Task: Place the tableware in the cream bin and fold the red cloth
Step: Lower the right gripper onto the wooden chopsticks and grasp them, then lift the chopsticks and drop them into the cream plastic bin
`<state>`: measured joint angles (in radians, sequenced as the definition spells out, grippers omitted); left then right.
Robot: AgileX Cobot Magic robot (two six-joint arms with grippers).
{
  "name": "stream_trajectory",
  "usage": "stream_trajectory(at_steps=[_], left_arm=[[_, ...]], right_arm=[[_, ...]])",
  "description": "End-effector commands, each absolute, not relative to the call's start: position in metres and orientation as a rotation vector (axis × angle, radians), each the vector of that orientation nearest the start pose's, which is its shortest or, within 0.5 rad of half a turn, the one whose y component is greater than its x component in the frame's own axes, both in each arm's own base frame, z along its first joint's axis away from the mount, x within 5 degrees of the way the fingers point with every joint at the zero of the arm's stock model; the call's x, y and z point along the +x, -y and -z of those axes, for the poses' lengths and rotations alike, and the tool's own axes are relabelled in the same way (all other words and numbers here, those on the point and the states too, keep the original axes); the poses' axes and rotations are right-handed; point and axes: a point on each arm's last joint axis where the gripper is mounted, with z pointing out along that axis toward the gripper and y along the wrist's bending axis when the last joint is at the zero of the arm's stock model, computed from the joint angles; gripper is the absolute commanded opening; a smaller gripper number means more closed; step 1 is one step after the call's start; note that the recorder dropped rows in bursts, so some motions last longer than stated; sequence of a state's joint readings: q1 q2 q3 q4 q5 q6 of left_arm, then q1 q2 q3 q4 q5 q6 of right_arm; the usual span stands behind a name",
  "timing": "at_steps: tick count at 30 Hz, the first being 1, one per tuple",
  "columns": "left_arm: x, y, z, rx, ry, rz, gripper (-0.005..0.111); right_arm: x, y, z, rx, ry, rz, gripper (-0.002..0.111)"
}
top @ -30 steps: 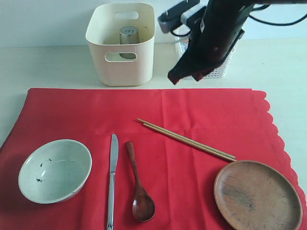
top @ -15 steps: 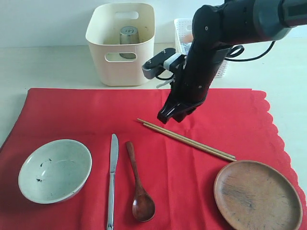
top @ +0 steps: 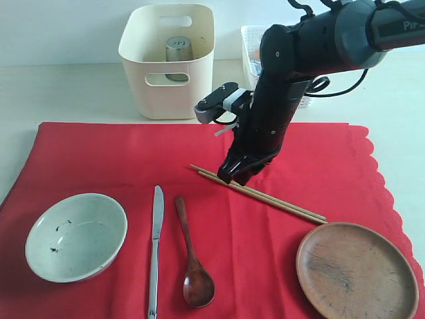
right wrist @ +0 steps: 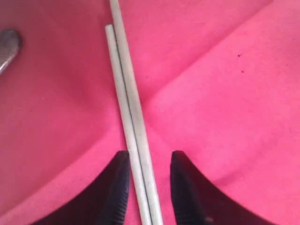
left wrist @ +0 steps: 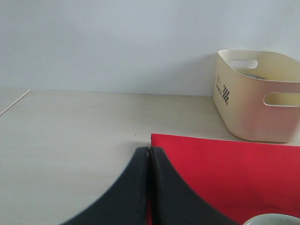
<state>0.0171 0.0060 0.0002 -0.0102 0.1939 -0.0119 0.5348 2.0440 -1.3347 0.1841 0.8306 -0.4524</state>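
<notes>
The wooden chopsticks (top: 279, 201) lie side by side on the red cloth (top: 99, 149), near the round brown wooden plate (top: 357, 269). The right gripper (top: 234, 175) stands over their end nearer the cream bin (top: 166, 93), jaws apart astride the pair and gripping nothing. Closing could likely pinch one stick only, roll them apart, or catch the cloth and drag it. Held so near one end, the sticks may tip and miss the bin, where the steel cup (top: 178, 48) stands. The left gripper (left wrist: 149, 157) is clenched on nothing near the cloth's corner. White letters on the arm begin "Pi"; the bin's checkered label is unreadable.
</notes>
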Motion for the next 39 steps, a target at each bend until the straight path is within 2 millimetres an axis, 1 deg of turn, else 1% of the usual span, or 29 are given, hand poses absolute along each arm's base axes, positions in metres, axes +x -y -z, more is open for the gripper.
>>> stream_trajectory(at_steps=[1,3,8,14,16,17,24,25,28,31,34,39], left_arm=[[0.056,0.000,-0.195,-0.026,-1.680,0.009,0.002],[0.056,0.000,-0.195,-0.026,-1.680,0.009,0.002],[0.056,0.000,-0.195,-0.026,-1.680,0.009,0.002],[0.056,0.000,-0.195,-0.026,-1.680,0.009,0.002],[0.056,0.000,-0.195,-0.026,-1.680,0.009,0.002],[0.056,0.000,-0.195,-0.026,-1.680,0.009,0.002],[0.056,0.000,-0.195,-0.026,-1.680,0.009,0.002],[0.056,0.000,-0.195,-0.026,-1.680,0.009,0.002],[0.056,0.000,-0.195,-0.026,-1.680,0.009,0.002],[0.056,0.000,-0.195,-0.026,-1.680,0.009,0.002],[0.056,0.000,-0.195,-0.026,-1.680,0.009,0.002],[0.056,0.000,-0.195,-0.026,-1.680,0.009,0.002]], right_arm=[[0.325,-0.212,-0.134,-1.372,-2.737,-0.280,0.038],[0.326,-0.212,-0.122,-1.385,-2.761,-0.277,0.038],[0.327,-0.208,-0.109,-1.447,-2.768,-0.203,0.038],[0.328,-0.208,-0.106,-1.453,-2.771,-0.196,0.037],[0.328,-0.208,-0.106,-1.457,-2.769,-0.195,0.034],[0.328,-0.208,-0.106,-1.457,-2.769,-0.195,0.031],[0.328,-0.207,-0.106,-1.462,-2.767,-0.189,0.002],[0.328,-0.207,-0.106,-1.462,-2.767,-0.189,0.000],[0.328,-0.207,-0.106,-1.471,-2.761,-0.189,0.000],[0.328,-0.207,-0.110,-1.482,-2.746,-0.189,0.000],[0.329,-0.208,-0.120,-1.468,-2.716,-0.188,0.000],[0.332,-0.209,-0.150,-1.414,-2.605,-0.181,0.000]])
